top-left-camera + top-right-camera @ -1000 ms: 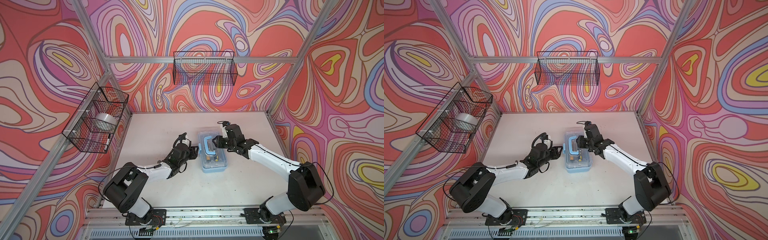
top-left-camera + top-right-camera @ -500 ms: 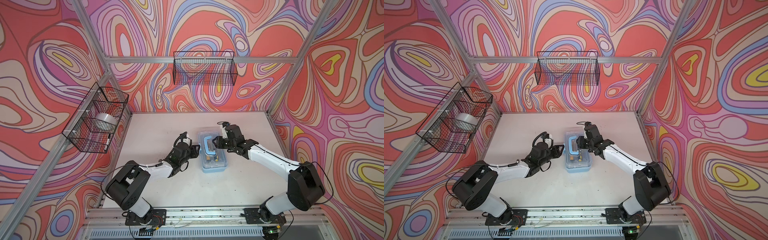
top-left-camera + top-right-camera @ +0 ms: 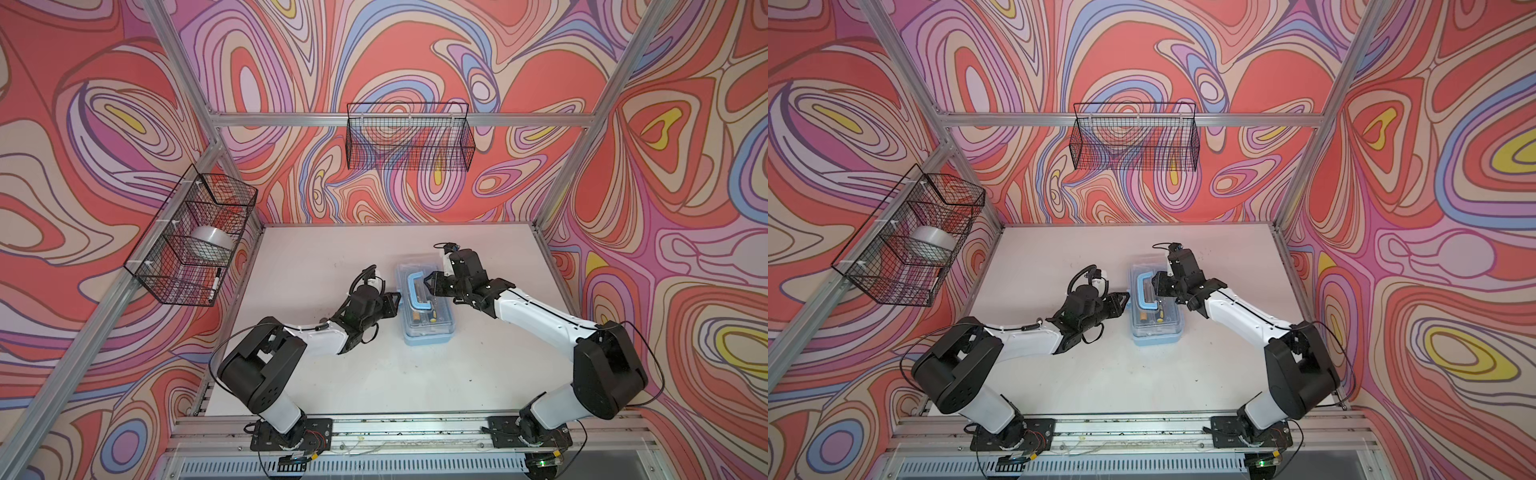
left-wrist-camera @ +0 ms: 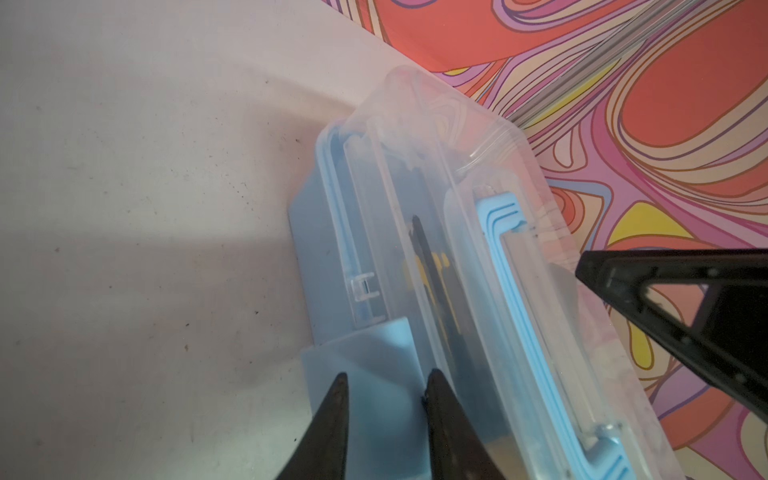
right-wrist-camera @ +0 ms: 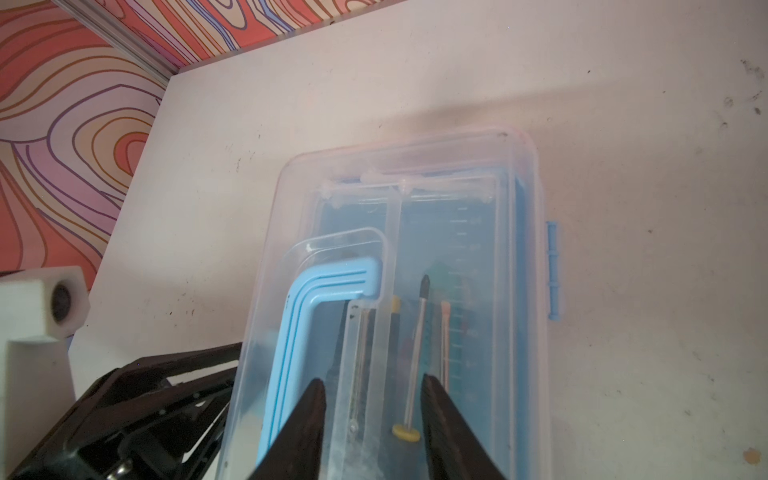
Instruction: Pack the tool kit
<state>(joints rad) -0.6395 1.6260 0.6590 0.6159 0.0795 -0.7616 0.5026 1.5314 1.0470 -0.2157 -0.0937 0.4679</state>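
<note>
The tool kit [image 3: 426,328] [image 3: 1156,328], a light-blue box with its clear lid down, lies mid-table. Screwdrivers [image 5: 419,332] show through the lid. My left gripper [image 3: 397,297] [image 3: 1126,297] is at the box's left side. In the left wrist view its narrow-set fingertips [image 4: 386,374] hover over the blue latch flap [image 4: 374,353], and a gap still shows between them. My right gripper [image 3: 428,282] [image 3: 1154,280] hovers over the lid beside the blue handle [image 3: 415,291] [image 5: 316,291]. Its tips [image 5: 372,380] stand open either side of a clear lid ridge.
A black wire basket [image 3: 409,141] hangs on the back wall. A second basket [image 3: 191,237] on the left wall holds a tape roll [image 3: 208,243] and a marker [image 3: 214,282]. The white table [image 3: 332,374] has aluminium posts at its corners.
My left gripper has edged right to the box's side and its jaws have narrowed. The right arm and the box have not moved.
</note>
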